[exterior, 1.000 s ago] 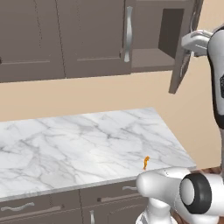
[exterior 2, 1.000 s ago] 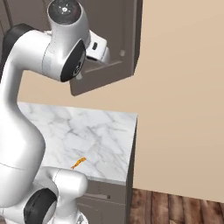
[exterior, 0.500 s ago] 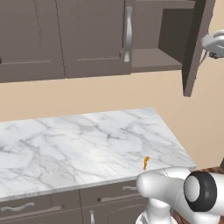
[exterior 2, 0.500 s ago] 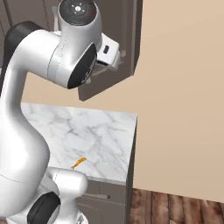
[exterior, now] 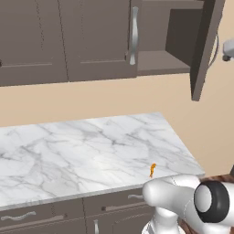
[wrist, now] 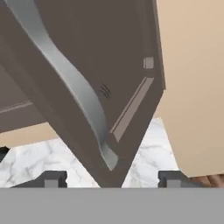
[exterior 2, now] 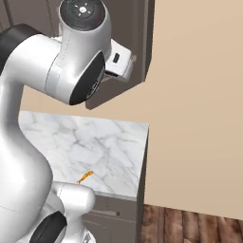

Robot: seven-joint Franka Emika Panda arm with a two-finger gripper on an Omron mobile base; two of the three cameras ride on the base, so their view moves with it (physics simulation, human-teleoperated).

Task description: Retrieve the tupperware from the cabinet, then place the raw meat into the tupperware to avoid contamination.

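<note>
Cabinet-opening step: my gripper (wrist: 107,177), fingers spread and grasping nothing, has backed away from the door handle (wrist: 65,78) of the cabinet (exterior: 183,41); next I must reach inside for the tupperware

one raw meat morsel (exterior: 152,170), one marble counter (exterior: 68,151), three cabinet doors (exterior: 98,39), one open.

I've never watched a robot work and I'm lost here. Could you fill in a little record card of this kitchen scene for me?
cabinet: right door swung open, left doors closed
inner shelf: no container to be seen on the part in view
door handle: silver bar, out beyond the gripper's tips
gripper: fingers apart, close to the door
raw meat: on the marble counter, near the front edge
</note>
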